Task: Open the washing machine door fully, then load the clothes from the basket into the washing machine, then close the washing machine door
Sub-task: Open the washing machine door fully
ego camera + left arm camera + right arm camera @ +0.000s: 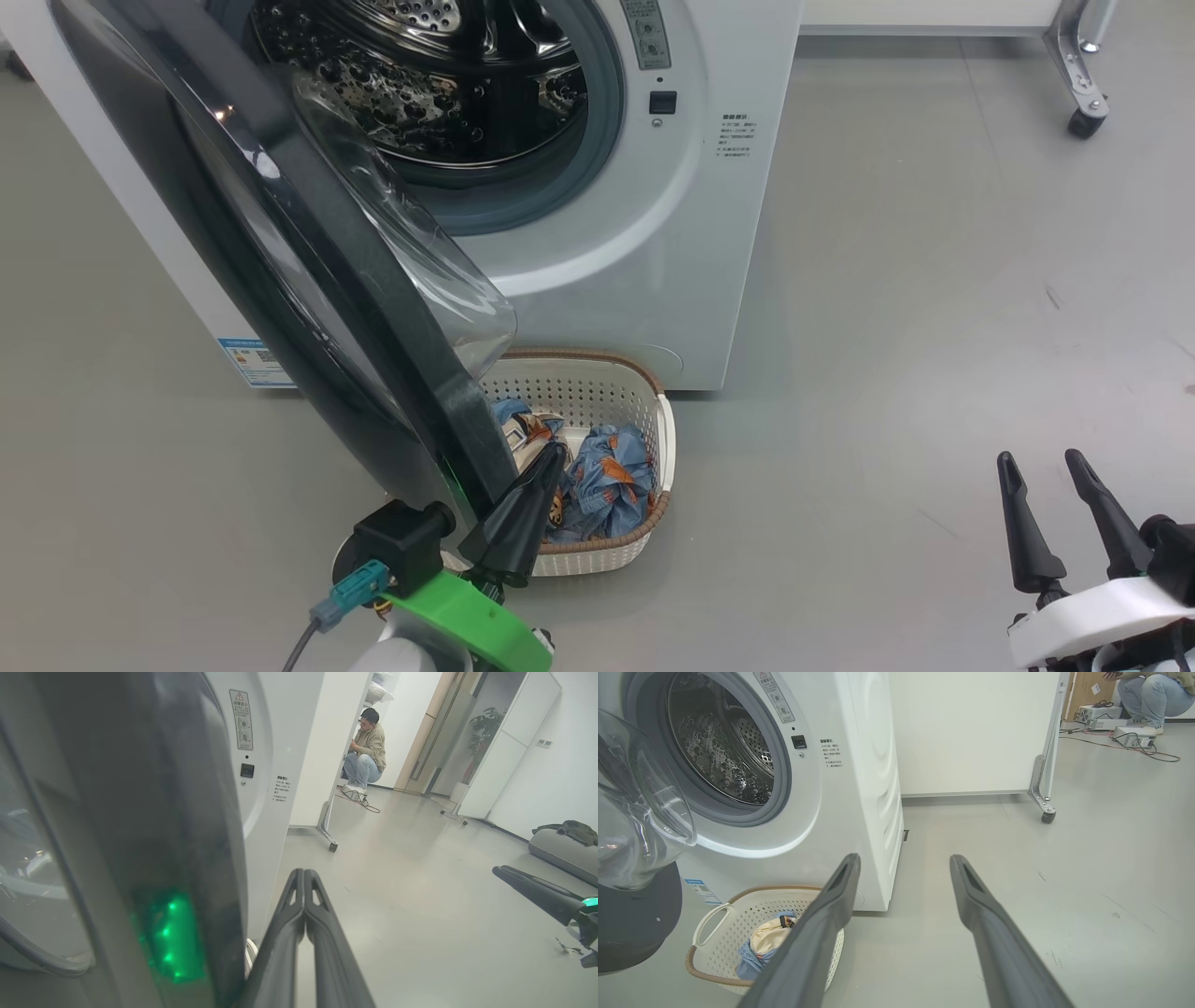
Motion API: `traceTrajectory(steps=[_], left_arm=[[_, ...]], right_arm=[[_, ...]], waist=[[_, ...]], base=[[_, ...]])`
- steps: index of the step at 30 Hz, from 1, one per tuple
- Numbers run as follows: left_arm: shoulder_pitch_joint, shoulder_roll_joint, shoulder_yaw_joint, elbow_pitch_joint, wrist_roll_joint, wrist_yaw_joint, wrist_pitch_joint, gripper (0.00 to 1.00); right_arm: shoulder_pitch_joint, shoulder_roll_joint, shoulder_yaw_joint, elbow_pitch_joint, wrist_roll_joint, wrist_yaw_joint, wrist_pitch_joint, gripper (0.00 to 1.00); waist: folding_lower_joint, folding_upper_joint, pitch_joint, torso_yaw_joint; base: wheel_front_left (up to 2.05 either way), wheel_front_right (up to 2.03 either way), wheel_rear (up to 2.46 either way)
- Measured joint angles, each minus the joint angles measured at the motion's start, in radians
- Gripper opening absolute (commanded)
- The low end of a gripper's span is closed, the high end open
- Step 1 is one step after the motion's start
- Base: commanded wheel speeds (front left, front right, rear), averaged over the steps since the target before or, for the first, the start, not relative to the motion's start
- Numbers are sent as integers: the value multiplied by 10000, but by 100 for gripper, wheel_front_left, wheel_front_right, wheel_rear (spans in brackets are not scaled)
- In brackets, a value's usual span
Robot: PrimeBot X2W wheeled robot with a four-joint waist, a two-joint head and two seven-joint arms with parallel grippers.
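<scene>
the washing machine door [308, 280] stands swung out from the left side of the washing machine [653, 233]. its black rim runs down and forward, and its clear bowl window bulges back toward the opening. the door's free edge hangs over the left part of the basket [597, 387] and hides that end of it. a small blue label [252, 359] shows low on the machine's front, left of the door's lower edge.

the left gripper [553, 457] sits in front of the machine, just right of the door's free edge. its two dark fingers are pressed together with nothing between them. in the left wrist view the glossy edge, lit green, stands right beside the fingers; whether they touch it i cannot tell. in the head view the fingertips show against the clothes [607, 476].

the basket stands on the floor [934, 280] just before the machine's lower front, its far rim close to the white panel. the clothes lie bunched inside it, blue with orange figures, one showing a cream lining. above, the steel drum [439, 84] is open to view inside the grey gasket.

right of the machine the grey floor stretches wide, out to a caster [1086, 121] of a white frame farther back. the right gripper [1040, 459] hovers well to the right of the machine, fingers spread wide, holding nothing.
</scene>
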Motion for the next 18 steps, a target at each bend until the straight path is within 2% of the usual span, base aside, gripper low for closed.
traceTrajectory(steps=[18], left_arm=[[37, -196, 42, 267, -58, -92, -8, 0]], right_arm=[[33, -4, 75, -94, -98, 0, 0, 100]], waist=[[0, 0, -186, 609]], base=[[0, 0, 0]])
